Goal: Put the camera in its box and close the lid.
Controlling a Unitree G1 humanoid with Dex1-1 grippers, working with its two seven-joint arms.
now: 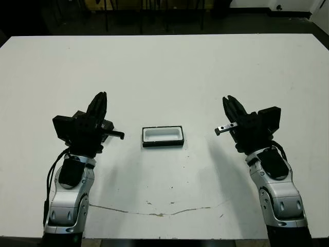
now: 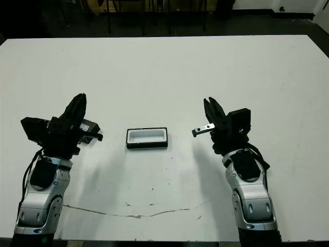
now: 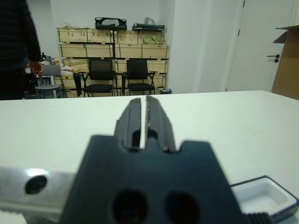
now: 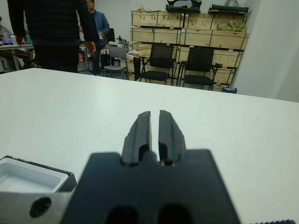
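Both grippers are hovering above the white table (image 1: 164,62) with nothing between their fingers. The left gripper (image 1: 101,103) is holding its two black fingers (image 3: 132,119) pressed almost together, only a thin sliver of light showing between them in the left wrist view, and they are touching nothing. The right gripper (image 1: 231,105) is doing much the same: its fingers (image 4: 140,133) are standing side by side with a narrow gap, gripping nothing, pointing out over bare tabletop. The box (image 1: 163,136) is lying on the table between the two arms, somewhat nearer the left one, open side up, its black rim framing a white lining that is holding nothing. It is sitting apart from both grippers, and nothing is lying between it and either of them. Each wrist view is catching one corner of the box at the edge of the picture, beside the gripper's black body. A black object, likely the lid or the camera, is showing partly on the table beneath the left gripper. A thin brownish crack line (image 1: 154,212) is running across the table surface near the front edge, between the two arms. Beyond the far edge, black chairs (image 3: 119,77) are standing before stacked wooden crates (image 3: 112,42), and people (image 4: 56,32) are standing in the room beyond the table.
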